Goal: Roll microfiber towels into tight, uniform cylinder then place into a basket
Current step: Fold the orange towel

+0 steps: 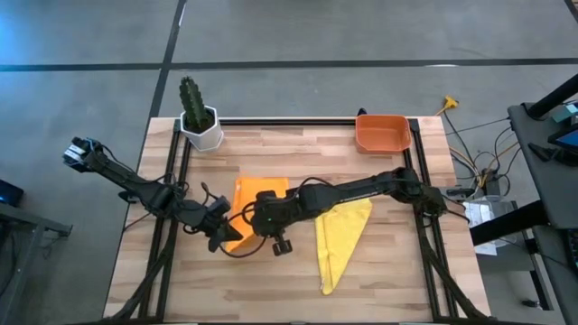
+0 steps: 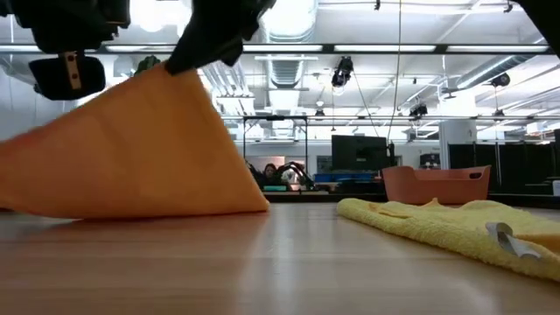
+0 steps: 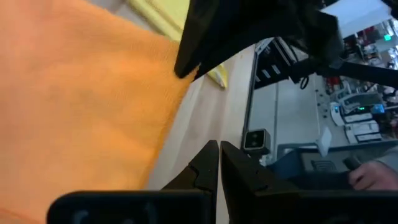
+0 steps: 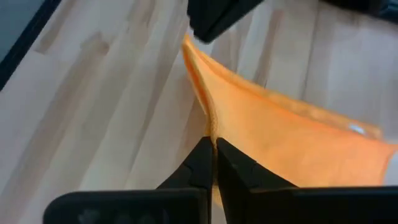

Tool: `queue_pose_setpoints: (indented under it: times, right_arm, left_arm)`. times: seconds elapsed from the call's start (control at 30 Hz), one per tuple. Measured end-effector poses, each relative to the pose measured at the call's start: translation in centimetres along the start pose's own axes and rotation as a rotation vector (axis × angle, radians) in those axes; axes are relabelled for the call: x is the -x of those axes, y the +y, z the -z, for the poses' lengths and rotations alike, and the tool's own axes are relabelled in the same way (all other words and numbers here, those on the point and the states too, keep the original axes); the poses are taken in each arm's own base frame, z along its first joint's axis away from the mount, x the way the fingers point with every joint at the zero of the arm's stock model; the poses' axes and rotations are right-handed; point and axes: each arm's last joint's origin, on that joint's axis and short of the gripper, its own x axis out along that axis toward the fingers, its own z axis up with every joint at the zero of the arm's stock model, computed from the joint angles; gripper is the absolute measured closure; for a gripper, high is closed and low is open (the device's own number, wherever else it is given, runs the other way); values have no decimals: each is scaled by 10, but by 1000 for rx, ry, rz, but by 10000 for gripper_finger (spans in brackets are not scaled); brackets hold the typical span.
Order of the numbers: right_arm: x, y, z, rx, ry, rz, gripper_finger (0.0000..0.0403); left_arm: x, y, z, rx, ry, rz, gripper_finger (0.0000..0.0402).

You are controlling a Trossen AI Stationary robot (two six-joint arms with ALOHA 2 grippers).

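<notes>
Orange towel (image 1: 256, 194) near the middle of the wooden desk (image 1: 298, 271), one edge lifted off the surface into a tent-like slope in the low view (image 2: 131, 149), the rest still lying flat; right gripper (image 4: 213, 144) closed on that raised orange edge, fingers (image 4: 231, 168) pressed together with the cloth's hem pinched between their tips, right arm stretched across from the right side of the desk; left gripper (image 3: 219, 149) just beside the towel's front corner, fingers (image 3: 202, 171) shut tight against each other, nothing visible between them in the left wrist view, orange cloth filling that view right alongside; from above, left gripper (image 1: 219, 233) and right gripper (image 1: 262, 217) near each other at the towel's front edge; yellow towel (image 1: 339, 239) lying to the right of the orange one, spread in a rough triangle narrowing toward the front of the desk, slightly rumpled, partly under the right arm; salmon-red basket (image 1: 382, 133) at the back right corner of the desk, well apart from both towels, nothing seen inside; white pot with a green cactus (image 1: 200, 117) at the back left corner; seated people far off in the room behind the desk in the low view (image 2: 280, 173).
</notes>
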Motion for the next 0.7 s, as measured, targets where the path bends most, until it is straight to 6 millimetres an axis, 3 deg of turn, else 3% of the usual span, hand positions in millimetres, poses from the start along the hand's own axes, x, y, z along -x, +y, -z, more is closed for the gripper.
queue_pose_setpoints:
  times: [0.33, 0.47, 0.7]
  right_arm:
    - [-2, -3, 8, -108, 62, -14, 394]
    - [-2, -13, 9, -213, 56, -4, 394]
    - [0, -32, 15, -328, 65, -20, 394]
  left_arm:
    - [-6, 2, 2, -59, 13, -25, 386]
    - [-13, 4, 5, -78, 69, -30, 332]
    - [-28, 12, 12, -108, 126, -110, 201]
